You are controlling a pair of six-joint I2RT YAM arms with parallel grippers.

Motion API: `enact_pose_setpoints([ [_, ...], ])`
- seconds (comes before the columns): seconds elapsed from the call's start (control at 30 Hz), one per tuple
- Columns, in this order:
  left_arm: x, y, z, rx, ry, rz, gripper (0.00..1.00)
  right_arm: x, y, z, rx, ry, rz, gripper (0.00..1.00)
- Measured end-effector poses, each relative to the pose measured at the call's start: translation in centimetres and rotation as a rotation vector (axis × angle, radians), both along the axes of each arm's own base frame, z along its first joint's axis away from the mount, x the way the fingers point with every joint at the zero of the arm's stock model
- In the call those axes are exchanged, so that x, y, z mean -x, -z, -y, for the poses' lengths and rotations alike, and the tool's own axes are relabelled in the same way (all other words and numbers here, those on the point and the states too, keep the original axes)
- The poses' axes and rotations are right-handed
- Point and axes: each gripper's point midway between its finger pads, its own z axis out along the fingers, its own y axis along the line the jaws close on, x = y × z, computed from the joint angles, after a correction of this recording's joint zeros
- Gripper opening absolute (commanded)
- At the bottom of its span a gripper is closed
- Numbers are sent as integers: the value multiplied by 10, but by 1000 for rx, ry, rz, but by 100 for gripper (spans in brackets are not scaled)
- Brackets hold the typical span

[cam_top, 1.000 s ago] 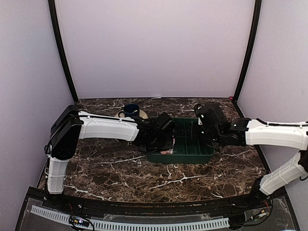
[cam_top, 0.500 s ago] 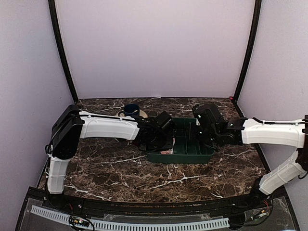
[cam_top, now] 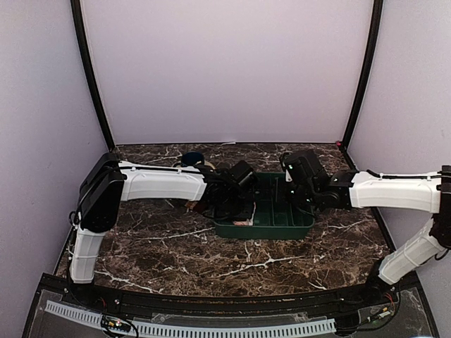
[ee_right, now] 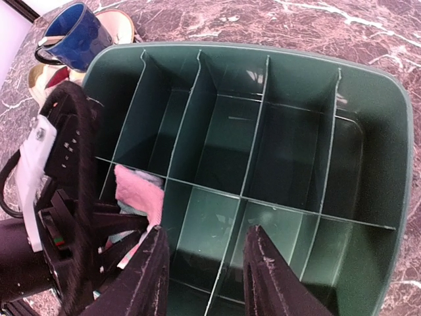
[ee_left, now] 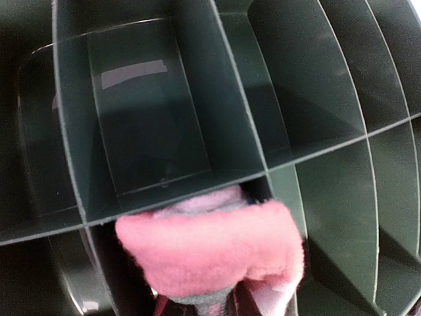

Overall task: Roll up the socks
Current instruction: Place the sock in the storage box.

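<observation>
The left pincer (cam_top: 239, 215) grips the rolled pink sock (ee_left: 210, 247) (some grey fabric showing) inside a green tray (ee_right: 388, 131) compartment; the right pincer (ee_right: 209, 232) hangs open and empty above that tray.

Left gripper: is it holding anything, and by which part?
The left gripper pinches the pink sock by its near end; the rest sticks out into the bin.

Fuzzy pink sock (ee_left: 210, 253), bunched and folded over, above a left-end compartment of the green bin (ee_right: 385, 171)
</observation>
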Motion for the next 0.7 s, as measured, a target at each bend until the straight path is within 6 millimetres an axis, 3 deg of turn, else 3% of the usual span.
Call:
enact_pose_setpoints([
  [0.43,7,2,-5,-87,124,-6,0,-4,5,-2,-6,-21,-12,36],
  [0.53,9,3,-6,-100,135,-17,20,-4,6,-3,-8,-26,-16,36],
  [0.7,13,1,-6,-101,140,-38,29,-3,7,-4,-8,-31,-23,36],
])
